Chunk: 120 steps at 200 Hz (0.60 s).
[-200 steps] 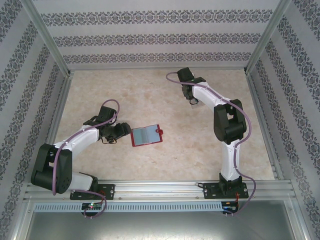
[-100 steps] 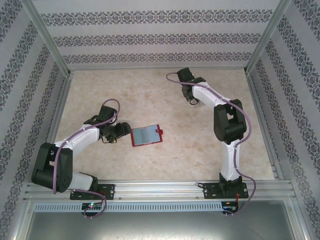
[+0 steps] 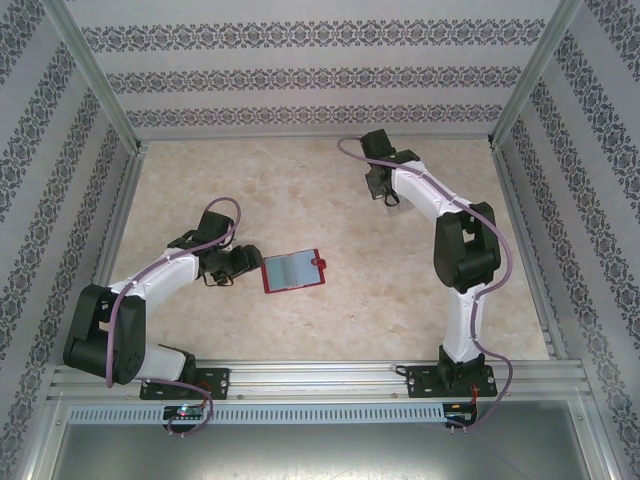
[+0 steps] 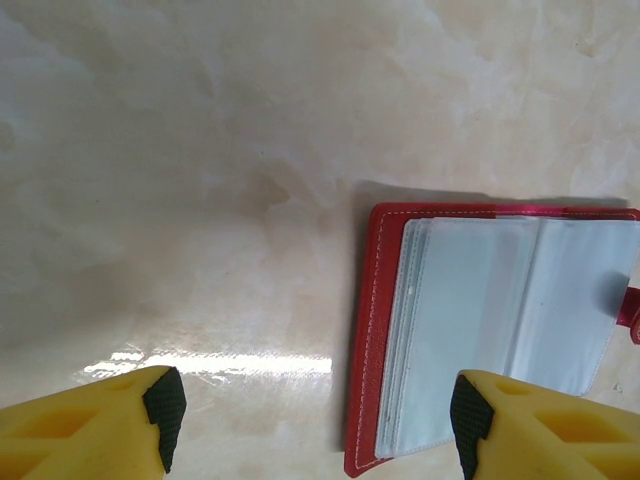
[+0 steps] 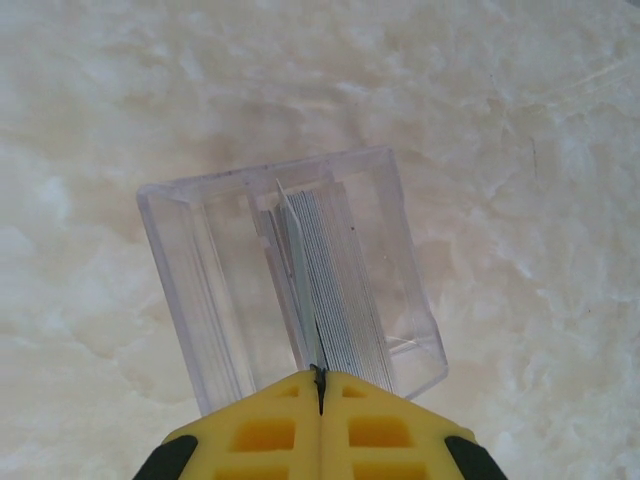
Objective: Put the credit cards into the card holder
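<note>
the right end effector (image 5: 320, 385) has just clenched: a second ago its jaws stood part open, now the yellow fingers meet with no gap. in the top view the right arm has also shifted slightly toward the upper right. it sits directly over a clear box on the tabletop (image 4: 200, 150), right of centre in the upper part of the top view. inside it stands what looks to be the credit cards (image 5: 335, 290) — a grey, finely lined stack on edge. one thin pale edge runs from the finger seam into the box, but i cannot tell whether a card is pinched there.

the left end effector (image 4: 315, 415) has not moved; it is released, jaws wide, just beside the red card holder, which lies open left of centre.

my reading — this closing is a pinch or a nudge on a card at the box, so the task is in its picking step.
</note>
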### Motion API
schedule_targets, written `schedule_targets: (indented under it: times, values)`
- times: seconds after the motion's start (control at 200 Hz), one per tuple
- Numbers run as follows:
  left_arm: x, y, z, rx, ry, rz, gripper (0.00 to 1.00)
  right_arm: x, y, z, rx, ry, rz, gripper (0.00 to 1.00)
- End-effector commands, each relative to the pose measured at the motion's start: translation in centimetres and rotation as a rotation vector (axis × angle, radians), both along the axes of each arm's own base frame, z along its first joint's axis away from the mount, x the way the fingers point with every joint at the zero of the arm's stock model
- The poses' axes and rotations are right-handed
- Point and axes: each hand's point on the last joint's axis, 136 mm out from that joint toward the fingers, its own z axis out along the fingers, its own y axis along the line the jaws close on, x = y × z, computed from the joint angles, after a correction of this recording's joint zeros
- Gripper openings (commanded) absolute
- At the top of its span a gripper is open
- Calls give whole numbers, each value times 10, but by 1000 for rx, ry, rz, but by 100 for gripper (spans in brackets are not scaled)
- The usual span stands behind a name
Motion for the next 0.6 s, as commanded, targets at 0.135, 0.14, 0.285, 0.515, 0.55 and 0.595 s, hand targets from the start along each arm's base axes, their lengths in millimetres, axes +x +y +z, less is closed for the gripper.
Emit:
schedule_targets:
  times: [0.135,0.14,0.285,0.515,0.55,0.595]
  values:
    - [1,-3,11,17,-6,-45,73,-17,9,61,167,-85,-12,0]
    - [1,-4,11,16,-8,-47,73,-18,9,62,171,-86,-12,0]
    - [3,-8,13,-10,-34,-62,73,-42,25,88,349,-118,2,0]
    - [1,-19,13,-74,-29,-90,73,-93,66,89,706,-35,59,0]
    - [-1,-23,12,-95,-23,-93,73,-100,73,87,755,-14,66,0]
    - [-3,-27,9,-124,-10,-95,73,-109,84,85,811,21,89,0]
